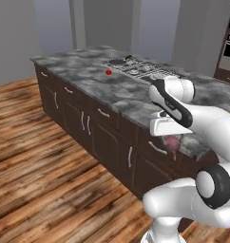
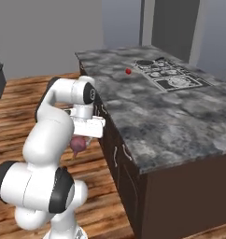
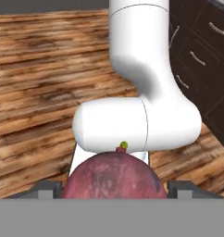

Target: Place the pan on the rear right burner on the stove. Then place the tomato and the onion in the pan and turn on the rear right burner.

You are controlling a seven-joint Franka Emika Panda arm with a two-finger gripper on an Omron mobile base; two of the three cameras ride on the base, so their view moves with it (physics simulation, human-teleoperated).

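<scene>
My claw: clamped on the onion, one finger each side.
Onion: hangs under my hand, beside the surface.
Tomato: far off, on the surface by the stove.

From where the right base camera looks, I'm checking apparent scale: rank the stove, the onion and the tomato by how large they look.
1. The stove, by far the largest.
2. The onion, held in the gripper; it sits much nearer the camera, so its lead is unsure.
3. The tomato, a small red dot on the counter.
</scene>
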